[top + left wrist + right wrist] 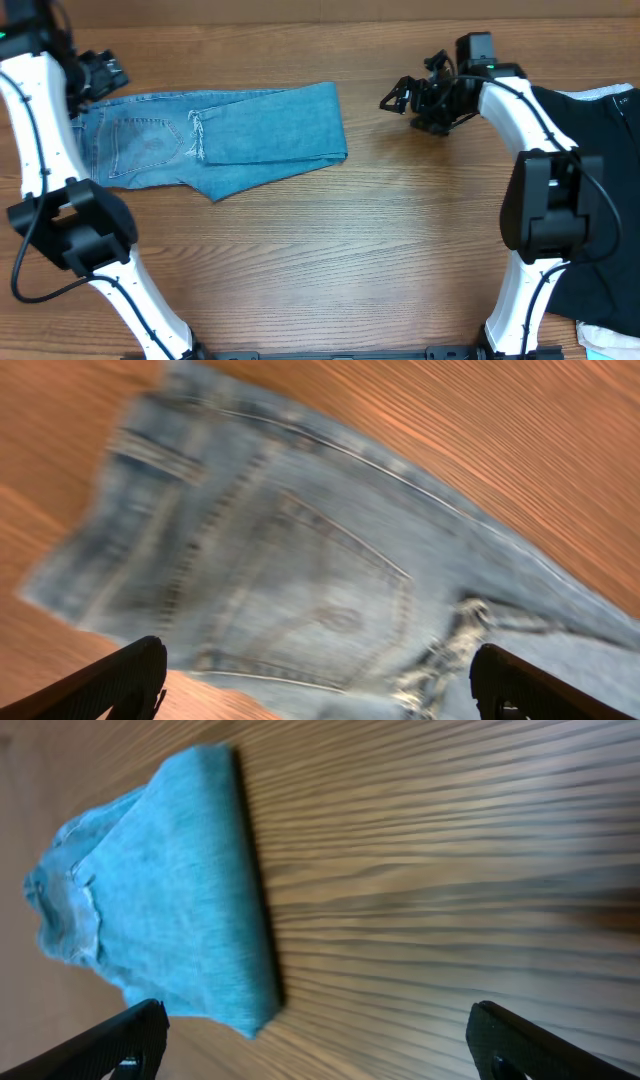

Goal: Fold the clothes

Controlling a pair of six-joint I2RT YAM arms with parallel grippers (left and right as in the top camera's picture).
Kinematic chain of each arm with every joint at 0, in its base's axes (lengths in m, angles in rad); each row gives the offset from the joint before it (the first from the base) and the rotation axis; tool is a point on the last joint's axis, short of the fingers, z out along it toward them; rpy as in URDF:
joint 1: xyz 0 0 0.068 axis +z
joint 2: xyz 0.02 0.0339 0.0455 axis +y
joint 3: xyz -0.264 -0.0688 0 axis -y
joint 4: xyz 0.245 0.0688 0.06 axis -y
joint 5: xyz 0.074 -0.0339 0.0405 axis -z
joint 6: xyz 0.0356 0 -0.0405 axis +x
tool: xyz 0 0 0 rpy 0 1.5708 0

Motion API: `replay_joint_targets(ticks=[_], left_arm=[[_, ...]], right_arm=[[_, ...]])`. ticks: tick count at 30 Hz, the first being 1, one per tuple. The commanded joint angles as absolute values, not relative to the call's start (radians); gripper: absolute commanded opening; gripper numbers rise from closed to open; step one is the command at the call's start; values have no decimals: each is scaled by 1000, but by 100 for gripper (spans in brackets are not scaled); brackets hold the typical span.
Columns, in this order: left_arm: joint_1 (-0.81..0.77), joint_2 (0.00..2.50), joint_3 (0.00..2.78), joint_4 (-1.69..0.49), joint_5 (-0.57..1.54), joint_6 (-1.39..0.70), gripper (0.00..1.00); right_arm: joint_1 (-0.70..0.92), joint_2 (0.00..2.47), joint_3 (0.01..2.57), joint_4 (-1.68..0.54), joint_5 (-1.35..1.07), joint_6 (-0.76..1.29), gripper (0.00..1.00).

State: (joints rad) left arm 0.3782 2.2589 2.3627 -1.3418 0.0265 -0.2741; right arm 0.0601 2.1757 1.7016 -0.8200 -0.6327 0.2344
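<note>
Light blue denim jeans (215, 140), folded into a long flat band with frayed hems and a stitched pocket, were spread on the grained wooden table (380, 250). Over their pocket end the left gripper (318, 670) was held wide and empty, and beyond their smooth folded edge the right gripper (315, 1025) likewise.

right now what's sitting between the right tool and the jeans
Nothing: only bare wooden table separates the right tool from the folded edge of the jeans, seen clearly in the overhead view.

jeans (215, 140) waist behind L arm (40, 130); black garment (600, 120) cropped
</note>
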Motion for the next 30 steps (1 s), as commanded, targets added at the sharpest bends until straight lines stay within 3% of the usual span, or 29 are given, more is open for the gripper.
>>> replay_joint_targets(ticks=[1, 4, 9, 16, 17, 19, 20, 24, 30], left_arm=[[428, 2259, 2384, -1338, 49, -266, 100], [437, 2259, 2384, -1338, 48, -266, 100], [436, 2259, 2384, -1338, 48, -266, 100], [436, 2259, 2384, -1338, 48, -266, 100], [436, 2259, 2384, -1338, 48, -266, 100], [436, 2259, 2384, -1338, 48, -266, 100], [436, 2259, 2384, -1338, 48, -266, 100], [436, 2259, 2384, -1338, 48, -266, 100], [436, 2259, 2384, -1338, 48, -266, 100]], right_arm=[[199, 2175, 1703, -765, -626, 259, 100], [331, 2185, 1703, -753, -357, 263, 100], [458, 2256, 1702, -715, -117, 324, 100], [458, 2282, 1702, -626, -112, 327, 100], [458, 2282, 1702, -626, -126, 326, 95], [453, 2282, 1702, -615, -128, 327, 30], [449, 2282, 1702, -622, -128, 327, 4], [438, 2282, 1703, -620, -130, 347, 4], [197, 2173, 1715, -726, -124, 273, 4]])
